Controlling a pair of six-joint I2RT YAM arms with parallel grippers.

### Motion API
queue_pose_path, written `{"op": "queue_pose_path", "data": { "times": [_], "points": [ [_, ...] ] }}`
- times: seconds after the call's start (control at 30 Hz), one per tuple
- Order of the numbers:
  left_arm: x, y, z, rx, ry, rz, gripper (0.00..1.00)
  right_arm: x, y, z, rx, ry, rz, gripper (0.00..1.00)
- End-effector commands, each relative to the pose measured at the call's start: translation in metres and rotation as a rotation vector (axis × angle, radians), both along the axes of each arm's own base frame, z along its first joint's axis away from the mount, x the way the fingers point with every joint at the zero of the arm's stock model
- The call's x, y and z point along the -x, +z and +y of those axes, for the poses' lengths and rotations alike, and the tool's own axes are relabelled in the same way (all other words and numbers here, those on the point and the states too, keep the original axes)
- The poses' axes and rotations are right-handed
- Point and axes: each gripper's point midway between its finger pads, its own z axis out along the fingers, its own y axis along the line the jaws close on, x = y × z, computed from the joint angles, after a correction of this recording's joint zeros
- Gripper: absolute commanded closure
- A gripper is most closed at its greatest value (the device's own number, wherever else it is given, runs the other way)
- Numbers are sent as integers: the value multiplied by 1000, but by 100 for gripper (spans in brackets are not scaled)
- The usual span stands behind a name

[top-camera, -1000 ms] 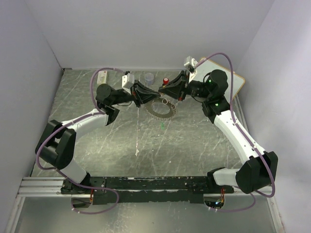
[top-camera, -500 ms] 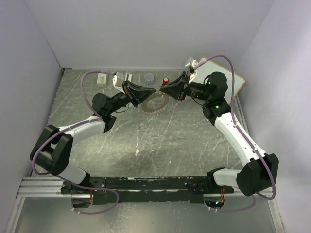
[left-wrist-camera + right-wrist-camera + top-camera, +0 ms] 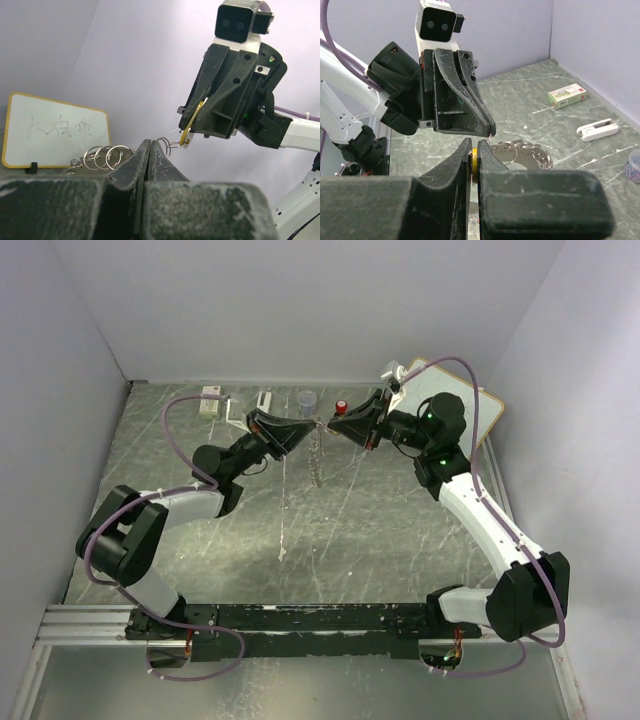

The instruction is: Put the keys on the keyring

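Observation:
The keyring [image 3: 318, 458] hangs edge-on above the table, between the two grippers. My left gripper [image 3: 308, 429] is shut on it at the top. In the left wrist view, its small silvery split rings [image 3: 106, 156] show on both sides of the closed jaws [image 3: 150, 146]. My right gripper [image 3: 333, 427] faces the left one, tip to tip, and is shut on a yellow key [image 3: 475, 156]. The yellow key [image 3: 187, 128] touches a small ring just beyond the left fingertips. In the right wrist view, the keyring's small silvery rings show behind my right fingers.
A whiteboard [image 3: 470, 405] leans at the back right. A small grey cup [image 3: 306, 398] and a red-topped knob [image 3: 341, 406] stand at the back. A small box [image 3: 210, 400] and a white clip [image 3: 262, 400] lie at the back left.
My left gripper has turned the keyring, so it now hangs edge-on. The right arm has barely moved.

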Motion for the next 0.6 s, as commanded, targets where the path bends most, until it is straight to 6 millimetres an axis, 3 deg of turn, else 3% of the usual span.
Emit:
{"op": "queue_pose_path", "data": {
  "times": [0.0,0.1,0.2,0.23,0.57],
  "points": [
    [-18,17,25,104,121,-21,93,4,19,-5,-32,-4,-53,100],
    [-16,10,24,69,116,-15,89,0,30,-7,-33,-25,-75,100],
    [-15,3,29,35,156,-13,46,-2,42,-7,-36,-30,-92,100],
    [-15,1,32,17,173,-22,41,-3,45,-7,-35,-31,-97,100],
    [-4,14,18,-263,171,-251,37,1,51,-8,-29,-26,-116,100]
  ]
}}
